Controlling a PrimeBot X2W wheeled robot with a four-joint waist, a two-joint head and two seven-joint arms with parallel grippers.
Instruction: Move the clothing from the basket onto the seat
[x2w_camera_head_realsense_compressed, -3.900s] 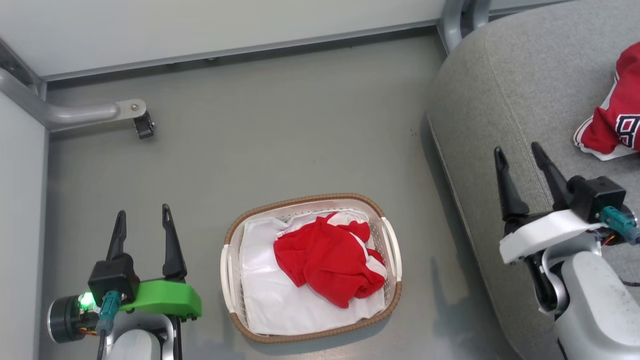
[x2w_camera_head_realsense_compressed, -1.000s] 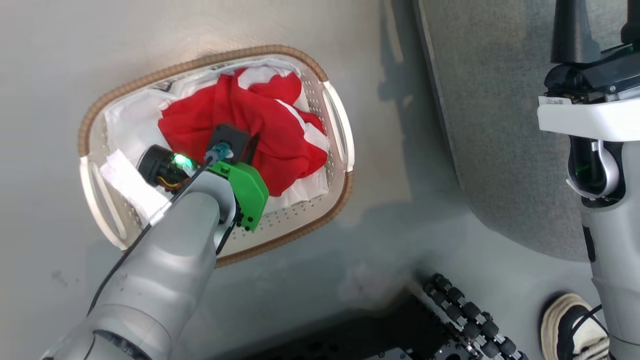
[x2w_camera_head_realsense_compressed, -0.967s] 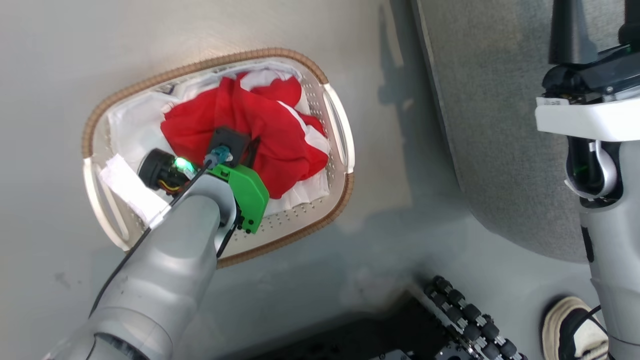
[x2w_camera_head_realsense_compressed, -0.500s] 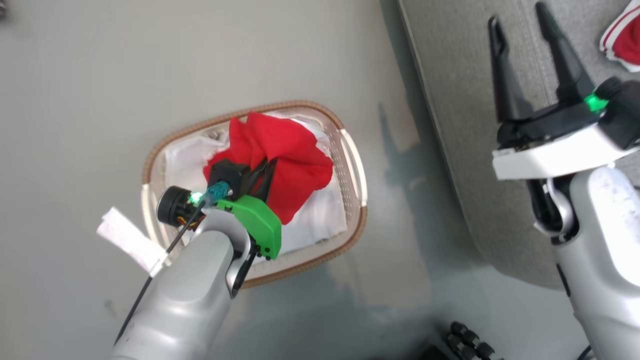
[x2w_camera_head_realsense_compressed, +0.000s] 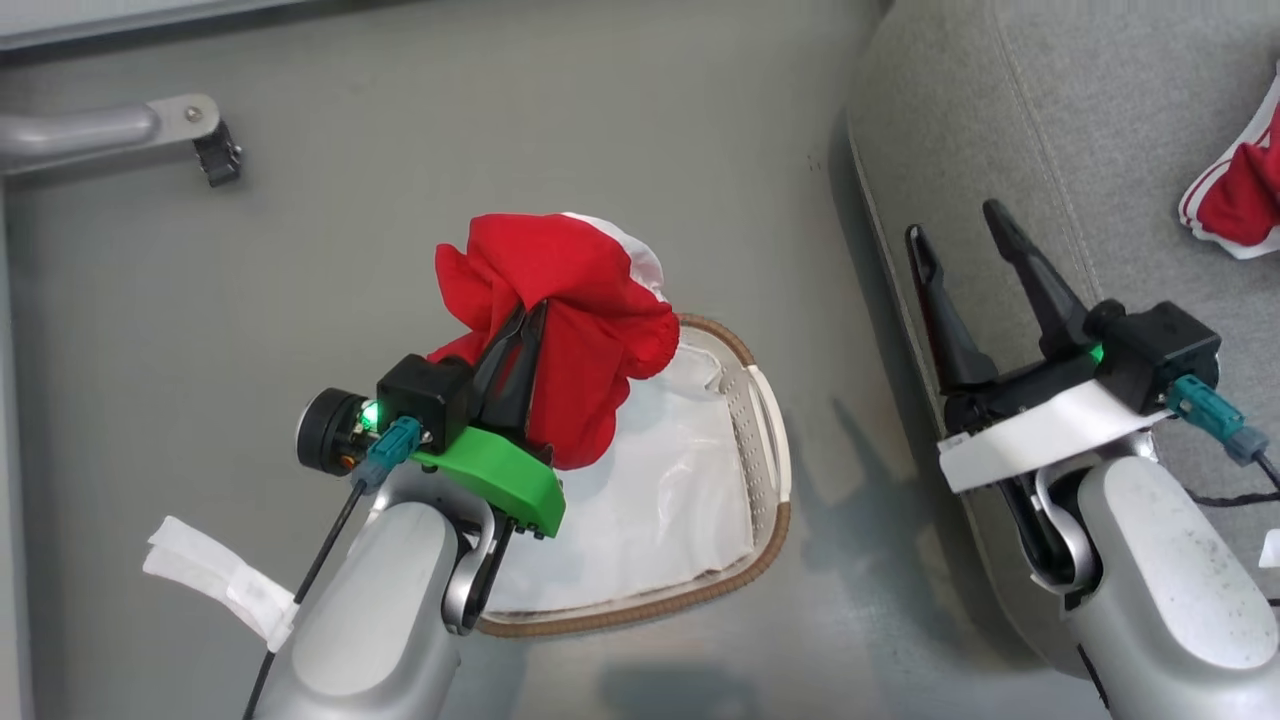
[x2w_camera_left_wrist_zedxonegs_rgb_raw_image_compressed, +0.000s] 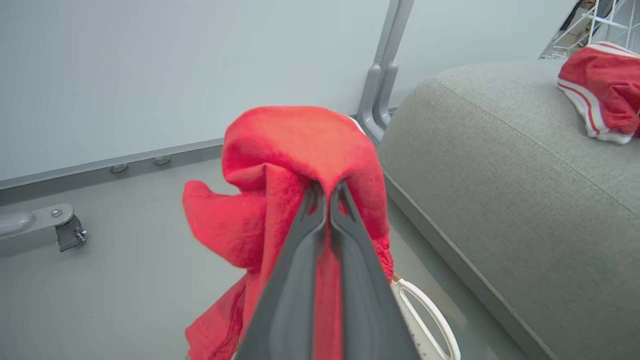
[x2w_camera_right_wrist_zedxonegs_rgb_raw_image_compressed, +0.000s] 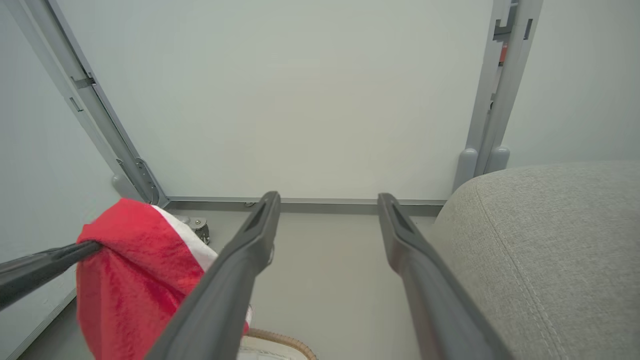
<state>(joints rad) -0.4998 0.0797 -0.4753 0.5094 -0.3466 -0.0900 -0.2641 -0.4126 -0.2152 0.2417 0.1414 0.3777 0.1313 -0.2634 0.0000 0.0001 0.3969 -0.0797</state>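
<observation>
My left gripper (x2w_camera_head_realsense_compressed: 530, 312) (x2w_camera_left_wrist_zedxonegs_rgb_raw_image_compressed: 327, 189) is shut on the red jersey (x2w_camera_head_realsense_compressed: 565, 310) (x2w_camera_left_wrist_zedxonegs_rgb_raw_image_compressed: 295, 150) (x2w_camera_right_wrist_zedxonegs_rgb_raw_image_compressed: 132, 270), which hangs bunched over its fingers above the basket (x2w_camera_head_realsense_compressed: 768, 450). The basket sits on the floor with its white liner (x2w_camera_head_realsense_compressed: 660, 500) inside; one white handle (x2w_camera_left_wrist_zedxonegs_rgb_raw_image_compressed: 425, 320) shows under the jersey. My right gripper (x2w_camera_head_realsense_compressed: 965, 235) (x2w_camera_right_wrist_zedxonegs_rgb_raw_image_compressed: 325, 200) is open with nothing in it, over the left edge of the grey seat (x2w_camera_head_realsense_compressed: 1050, 120) (x2w_camera_left_wrist_zedxonegs_rgb_raw_image_compressed: 500, 165) (x2w_camera_right_wrist_zedxonegs_rgb_raw_image_compressed: 550, 240).
A second red and white garment (x2w_camera_head_realsense_compressed: 1235, 195) (x2w_camera_left_wrist_zedxonegs_rgb_raw_image_compressed: 600, 90) lies on the seat at the far right. A grey metal frame leg with a caster (x2w_camera_head_realsense_compressed: 215, 155) (x2w_camera_left_wrist_zedxonegs_rgb_raw_image_compressed: 70, 232) stands on the floor at the back left. Pale wall panels enclose the floor behind.
My left gripper has lifted the red jersey up out of the basket, leaving only the white liner inside. The head camera has tilted back up, so the whole scene has shifted.
</observation>
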